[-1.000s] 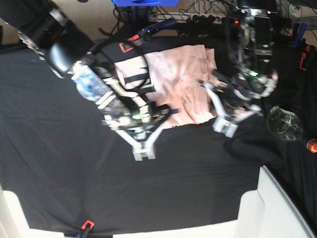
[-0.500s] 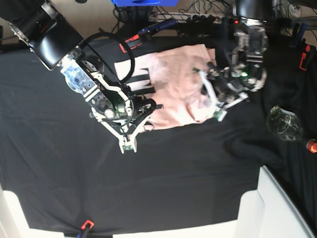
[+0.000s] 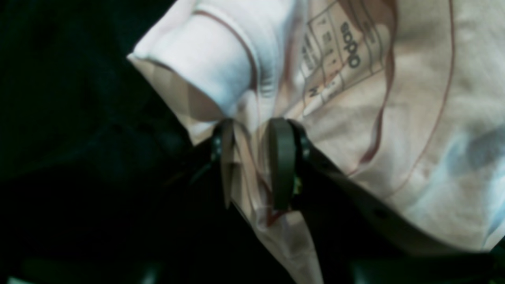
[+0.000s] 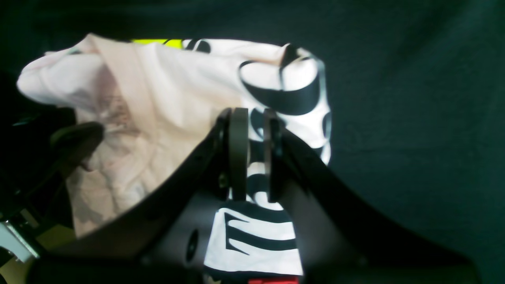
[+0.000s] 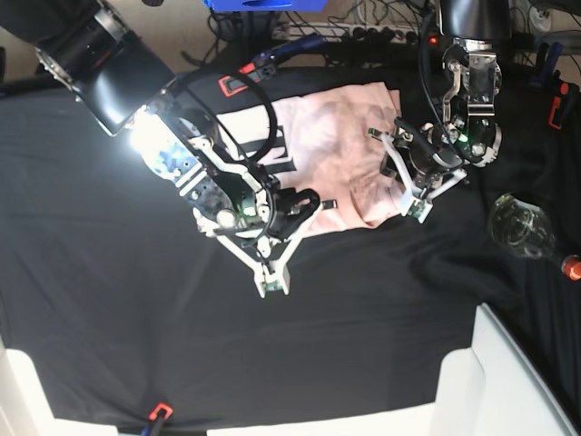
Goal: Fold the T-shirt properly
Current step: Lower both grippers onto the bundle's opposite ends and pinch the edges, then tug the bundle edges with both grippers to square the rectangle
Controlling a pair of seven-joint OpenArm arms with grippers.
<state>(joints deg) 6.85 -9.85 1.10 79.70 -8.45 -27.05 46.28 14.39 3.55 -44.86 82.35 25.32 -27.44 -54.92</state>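
Note:
The pale pink T-shirt point(image 5: 331, 154) lies bunched at the back of the black table cloth point(image 5: 136, 318), its black lettering point(image 5: 263, 150) showing on its left part. In the right wrist view my right gripper point(image 4: 254, 157) is shut on the lettered edge of the T-shirt point(image 4: 165, 90). My left gripper point(image 3: 254, 177) is shut on a pink fold near the printed neck label point(image 3: 347, 51). In the base view the two arms flank the shirt, the right-wrist arm on the left and the left-wrist arm on the right.
A clear glass bottle point(image 5: 522, 227) with a red cap point(image 5: 572, 266) lies at the right on the cloth. White blocks point(image 5: 508, 381) stand at the front corners. Red clamps point(image 5: 160, 413) hold the cloth's edges. Cables and a blue item point(image 5: 263, 4) sit behind the table.
Both grippers keep their hold on the shirt. The arm on the left of the base view swung left, then back right; the other arm moved down, and the shirt's right side bunched up.

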